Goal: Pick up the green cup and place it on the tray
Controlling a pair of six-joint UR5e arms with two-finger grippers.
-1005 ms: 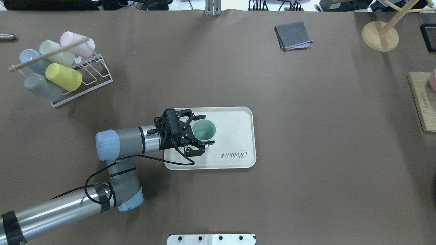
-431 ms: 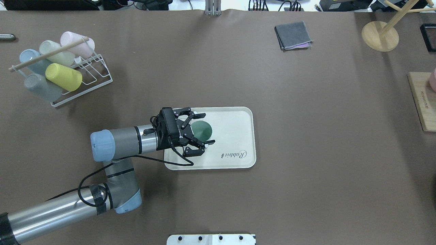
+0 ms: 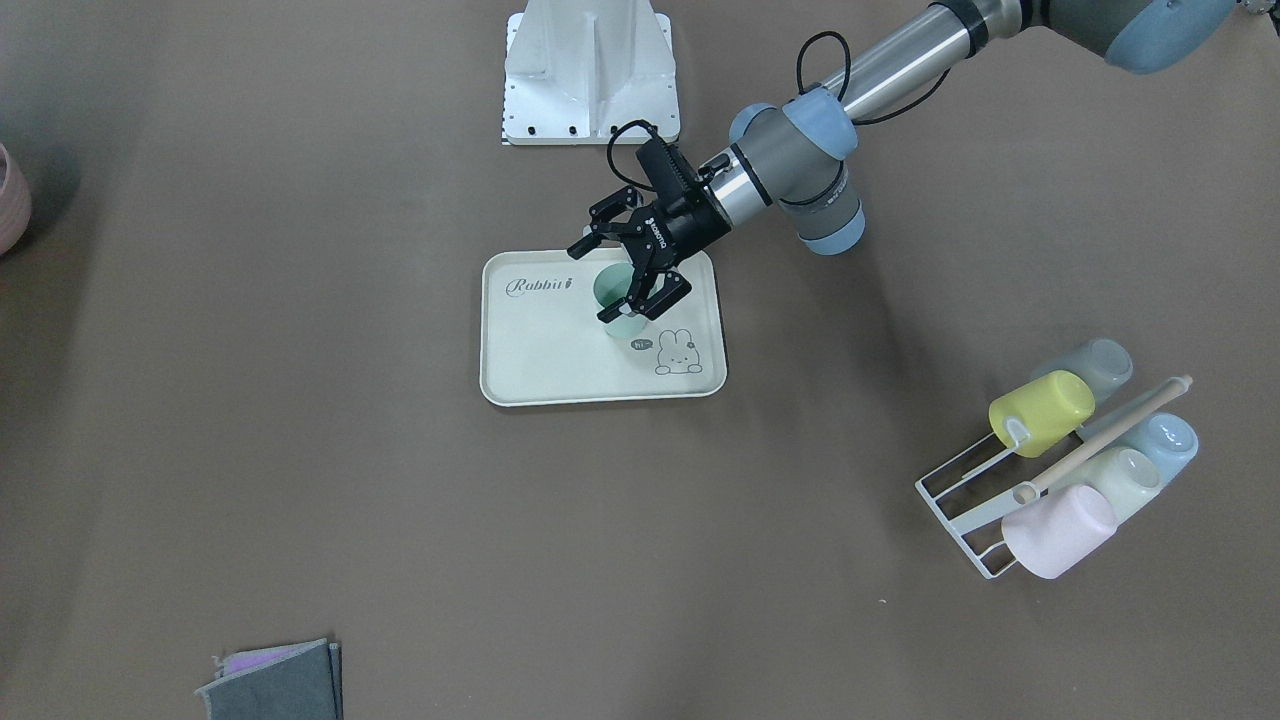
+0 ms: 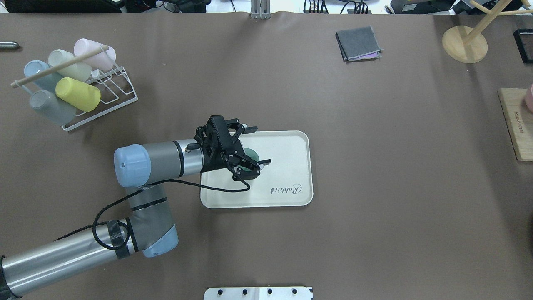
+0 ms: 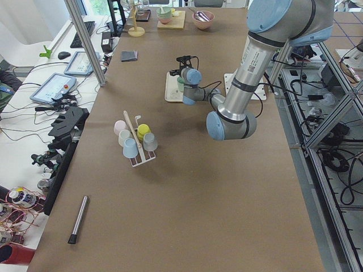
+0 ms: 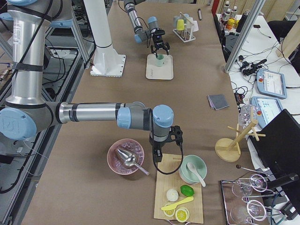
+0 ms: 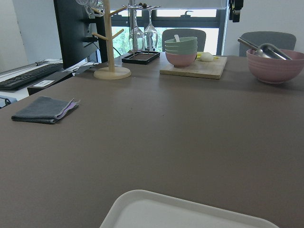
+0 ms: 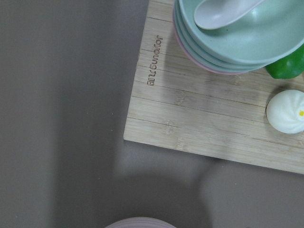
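Note:
The green cup (image 4: pixel 251 156) stands upright on the left half of the cream tray (image 4: pixel 291 166), open end up. It also shows in the front view (image 3: pixel 609 288) on the tray (image 3: pixel 540 360). My left gripper (image 4: pixel 260 146) is open, its fingers spread on either side of the cup and above it, holding nothing. It partly hides the cup from overhead. Of the tray, the left wrist view shows only the rim (image 7: pixel 190 204). My right gripper (image 6: pixel 159 152) hangs over a wooden board far to the right. It is open.
A white wire rack (image 4: pixel 104 100) with several pastel cups lies at the far left. A folded grey cloth (image 4: pixel 359 43) and a wooden stand (image 4: pixel 464 43) are at the back right. The wooden board (image 4: pixel 516 123) holds bowls (image 8: pixel 237 28); a pink bowl (image 6: pixel 125 157) stands beside it.
My left gripper has drawn back a little from the cup, then risen and turned over it, still open. The cup has stayed on the tray.

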